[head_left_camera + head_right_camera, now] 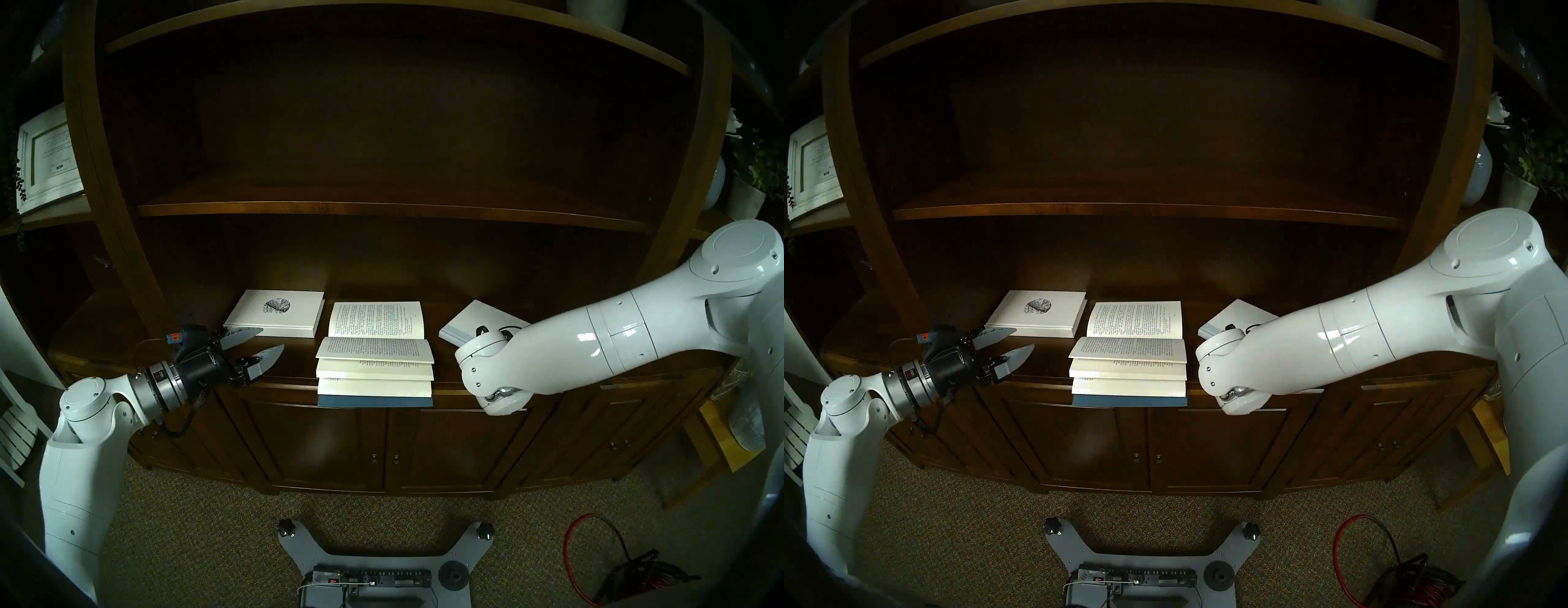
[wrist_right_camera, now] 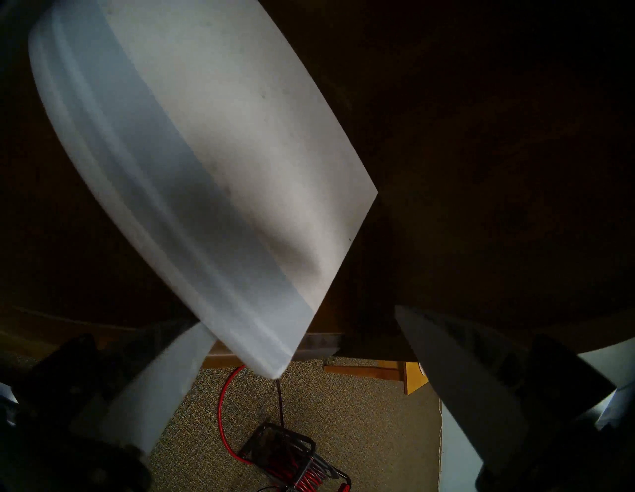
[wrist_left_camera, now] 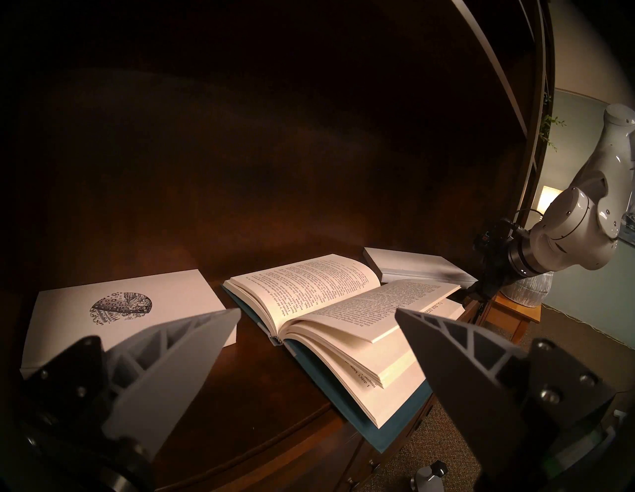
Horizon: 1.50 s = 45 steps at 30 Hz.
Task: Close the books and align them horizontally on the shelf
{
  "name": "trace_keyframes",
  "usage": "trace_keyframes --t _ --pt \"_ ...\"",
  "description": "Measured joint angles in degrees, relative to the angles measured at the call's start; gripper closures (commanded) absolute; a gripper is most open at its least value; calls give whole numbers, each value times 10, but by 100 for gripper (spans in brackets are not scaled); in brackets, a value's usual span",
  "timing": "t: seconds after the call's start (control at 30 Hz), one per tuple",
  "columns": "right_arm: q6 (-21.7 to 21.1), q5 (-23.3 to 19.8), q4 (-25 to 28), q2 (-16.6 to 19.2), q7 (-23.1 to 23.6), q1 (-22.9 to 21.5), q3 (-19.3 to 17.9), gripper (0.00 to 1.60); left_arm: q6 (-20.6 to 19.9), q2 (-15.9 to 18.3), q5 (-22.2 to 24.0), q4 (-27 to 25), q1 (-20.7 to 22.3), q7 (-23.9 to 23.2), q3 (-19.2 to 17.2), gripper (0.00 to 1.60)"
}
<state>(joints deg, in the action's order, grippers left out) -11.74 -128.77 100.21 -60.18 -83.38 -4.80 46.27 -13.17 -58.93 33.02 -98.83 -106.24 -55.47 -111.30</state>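
Head views place the thick blue-covered, cream-paged book (image 1: pixel 375 361) open at centre on the dark brown wooden shelf (image 1: pixel 288 373), overhanging its front edge; the left gripper (image 1: pixel 259 344), at left, is spread and empty. Left-wrist view suggests folding the near half over squarely. Right-wrist view, blurred, shows the white hardback with pale blue spine strip (image 2: pixel 192 165) askew between the parted fingers of the right gripper (image 2: pixel 305 347), which the forearm hides from the head.

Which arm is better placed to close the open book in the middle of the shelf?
Probably the left. The left gripper is open, empty and beside the open blue-covered book, which its wrist camera sees fully. The right gripper is open around a corner of the angled white book at the shelf edge.
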Motion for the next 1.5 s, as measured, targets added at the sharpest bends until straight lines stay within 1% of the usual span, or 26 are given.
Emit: trace_keyframes --t 0.23,0.43,0.47,0.57,0.7,0.73,0.8,0.83,0.87,1.0,1.2,1.5 --pt "3 5 1 -7 0 -15 0 0 0 0 0 0 0 0 0 0" --pt "4 6 3 -17 0 -30 17 0 0 0 0 0 0 0 0 0" --pt "6 5 3 -22 0 -36 27 0 0 0 0 0 0 0 0 0" --pt "8 4 3 -28 1 -42 40 0 0 0 0 0 0 0 0 0" --pt "16 -1 1 -42 1 -54 68 0 0 0 0 0 0 0 0 0" --pt "18 -2 0 -45 1 -56 74 6 0 0 0 0 0 0 0 0" --pt "24 -5 -2 -53 1 -61 87 8 0 0 0 0 0 0 0 0" --pt "28 -9 -4 -59 1 -63 96 6 0 0 0 0 0 0 0 0" --pt "31 -11 -5 -62 1 -64 100 0 0 0 0 0 0 0 0 0" --pt "44 -26 -10 -81 1 -70 123 0 0 0 0 0 0 0 0 0" --pt "61 -48 -21 -116 1 -76 165 0 0 0 0 0 0 0 0 0" --pt "74 -69 -46 -174 1 -75 225 0 0 0 0 -1 0 0 0 0"
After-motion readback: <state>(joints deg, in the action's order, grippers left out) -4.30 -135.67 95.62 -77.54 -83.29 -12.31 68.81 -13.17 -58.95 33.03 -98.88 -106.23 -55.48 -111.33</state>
